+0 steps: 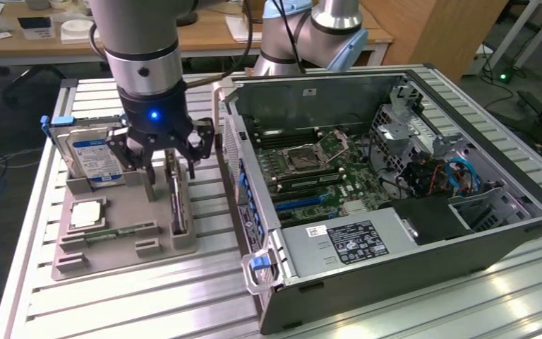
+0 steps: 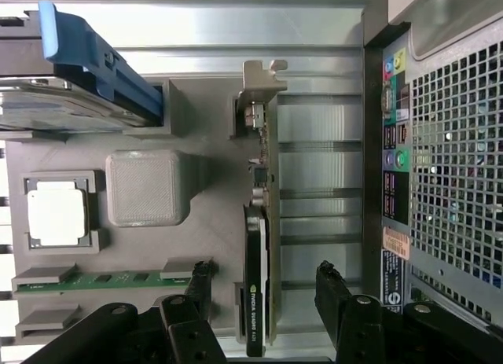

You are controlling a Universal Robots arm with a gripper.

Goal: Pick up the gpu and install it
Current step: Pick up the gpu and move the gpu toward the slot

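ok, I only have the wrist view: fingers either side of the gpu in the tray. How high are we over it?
Observer: Low. From the exterior view the gripper is open, with its fingertips about level with the top edge of the gpu, one on each side. I can't tell whether they touch it.
Operator: Case ready? I just see its rear panel.
Observer: The computer case lies on its side with the side open, and the motherboard is exposed.
Operator: Slots free?
Observer: The blue slots near the rear look empty.
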